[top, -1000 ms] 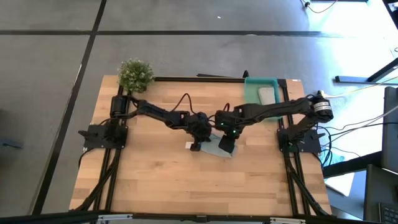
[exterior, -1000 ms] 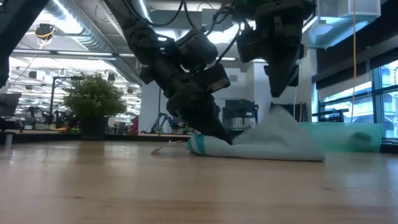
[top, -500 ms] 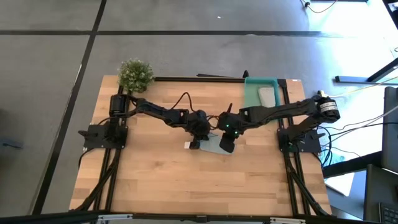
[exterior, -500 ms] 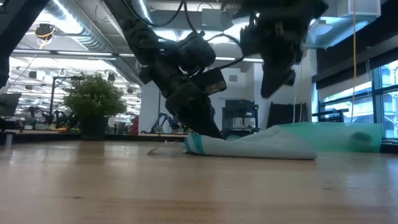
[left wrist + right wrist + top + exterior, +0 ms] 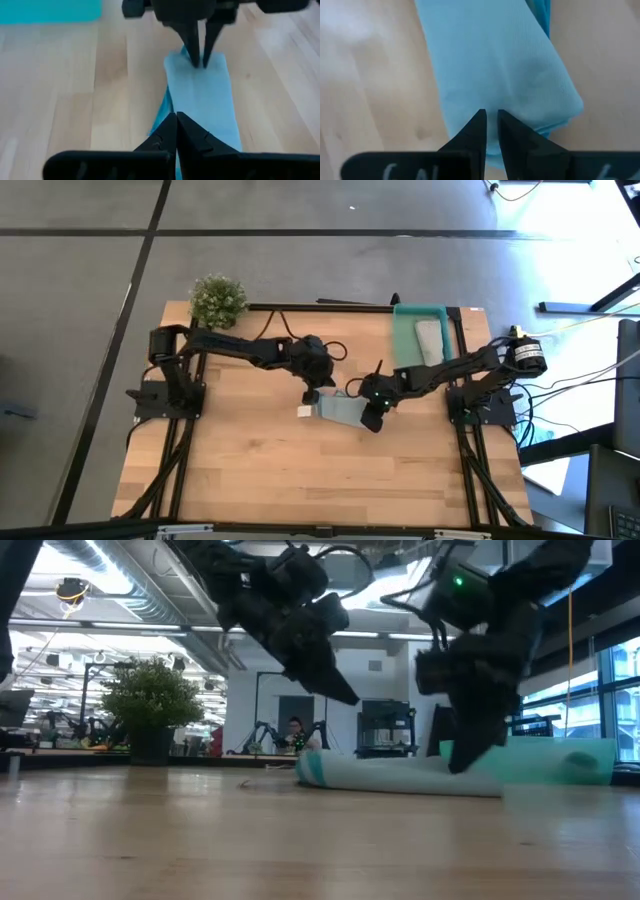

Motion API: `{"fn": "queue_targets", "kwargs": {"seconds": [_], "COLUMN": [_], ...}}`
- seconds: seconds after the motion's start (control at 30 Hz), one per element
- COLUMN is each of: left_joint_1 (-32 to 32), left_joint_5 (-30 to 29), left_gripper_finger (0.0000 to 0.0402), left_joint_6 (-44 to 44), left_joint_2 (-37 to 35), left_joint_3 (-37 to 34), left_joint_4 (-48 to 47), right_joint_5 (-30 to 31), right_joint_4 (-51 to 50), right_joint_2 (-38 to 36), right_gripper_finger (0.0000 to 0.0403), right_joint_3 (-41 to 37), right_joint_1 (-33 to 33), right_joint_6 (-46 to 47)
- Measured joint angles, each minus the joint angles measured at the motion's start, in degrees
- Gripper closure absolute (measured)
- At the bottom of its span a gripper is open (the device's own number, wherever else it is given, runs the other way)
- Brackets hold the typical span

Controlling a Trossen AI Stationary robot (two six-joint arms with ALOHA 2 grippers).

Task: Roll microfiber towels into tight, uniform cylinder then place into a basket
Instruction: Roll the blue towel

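Grey-beige towel lies rolled in the basket; blue towel, folded flat on the worktop, awaits rolling: left end effector pressed together above it, right end effector nearly together, tips touching it

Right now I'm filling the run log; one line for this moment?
blue towel: folded flat, on table | grey towel: in basket | left gripper: shut | right gripper: at towel

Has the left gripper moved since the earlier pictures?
Yes. The left gripper has lifted off the blue towel and drawn back toward the plant.
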Motion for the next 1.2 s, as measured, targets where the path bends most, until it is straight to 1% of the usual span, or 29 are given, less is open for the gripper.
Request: {"fn": "queue_targets", "kwargs": {"seconds": [0.13, 0.2, 0.3, 0.4, 0.5, 0.6, 0.67, 0.73, 0.87, 1.0, 1.1, 1.2], "left_joint_1": [-0.3, -0.8, -1.9, -3.4, -4.3, -4.7, -4.7, -4.7, -5.0, -6.5, -7.1, -7.1], "left_joint_5": [0.0, 0.1, 0.5, 0.6, 0.3, -1.5, -2.6, -2.7, -2.2, -2.0, -2.9, -5.2], "left_gripper_finger": [0.0402, 0.0401, 0.0401, 0.0401, 0.0401, 0.0401, 0.0401, 0.0401, 0.0402, 0.0401, 0.0401, 0.0401], "left_joint_6": [0.0, 0.0, 0.0, 0.1, -0.2, -0.5, -0.8, -1.4, -1.7, 1.1, 1.4, 1.3], "left_joint_2": [-2.2, -3.3, -3.5, -3.4, -3.1, -3.2, -3.5, -3.5, -3.5, -1.4, 1.2, 4.2], "left_joint_3": [0.1, -0.1, 0.0, 0.0, 0.0, 0.0, 0.0, 0.0, 0.0, -0.1, 0.2, 0.0], "left_joint_4": [-4.0, -7.6, -8.3, -9.5, -10.9, -11.1, -11.5, -12.1, -14.0, -15.5, -10.8, -9.3], "right_joint_5": [0.0, 0.3, 0.8, 0.9, 1.1, 0.6, 0.3, 0.5, 2.4, 1.8, 1.6, 1.4], "right_joint_4": [0.6, 1.2, 1.5, 0.2, -0.7, -4.1, -5.1, -4.0, -4.9, -4.1, -4.2, -4.0], "right_joint_2": [0.0, -0.1, -0.1, -0.2, -1.7, -3.1, -3.0, -2.5, 0.0, 1.3, 2.3, 3.9], "right_gripper_finger": [0.0354, 0.0354, 0.0354, 0.0354, 0.0354, 0.0354, 0.0354, 0.0354, 0.0354, 0.0354, 0.0354, 0.0354], "right_joint_3": [-2.2, -2.9, -3.2, -1.8, 1.3, 4.4, 4.8, 4.4, 3.2, 3.4, 3.4, 3.5], "right_joint_1": [0.0, 0.0, 0.0, 0.0, 0.0, 0.4, 1.1, 1.9, 2.3, 2.3, 2.3, 2.3], "right_joint_6": [0.0, -0.2, -0.2, -1.8, -2.6, -3.3, -3.2, -3.5, -3.3, -3.4, -3.5, -3.7]}}
